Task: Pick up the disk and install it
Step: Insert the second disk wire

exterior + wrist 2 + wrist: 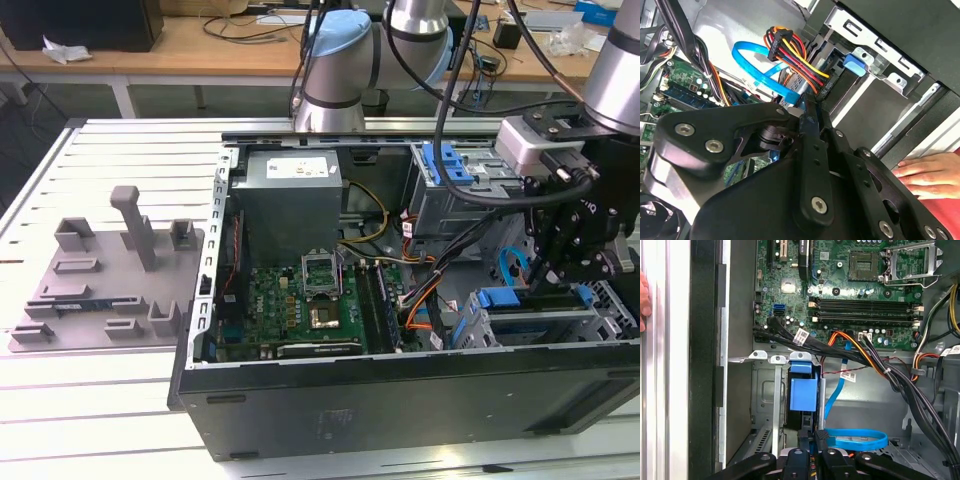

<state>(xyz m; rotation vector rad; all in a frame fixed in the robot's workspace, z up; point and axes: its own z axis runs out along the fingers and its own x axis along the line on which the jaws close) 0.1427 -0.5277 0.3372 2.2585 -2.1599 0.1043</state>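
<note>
You've got the open case (400,400) on the slatted surface (90,400), motherboard (300,305) exposed beside the grey power supply (290,205). A grey fixture (110,275) sits off to the exterior view's left. Blue cable (860,439) loops near the orange-and-black wiring (795,65).

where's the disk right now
In the first wrist view the disk, in its blue carrier, stands on edge in the grey metal drive cage just ahead of the end effector, below the motherboard and beside the blue flat cable.
</note>
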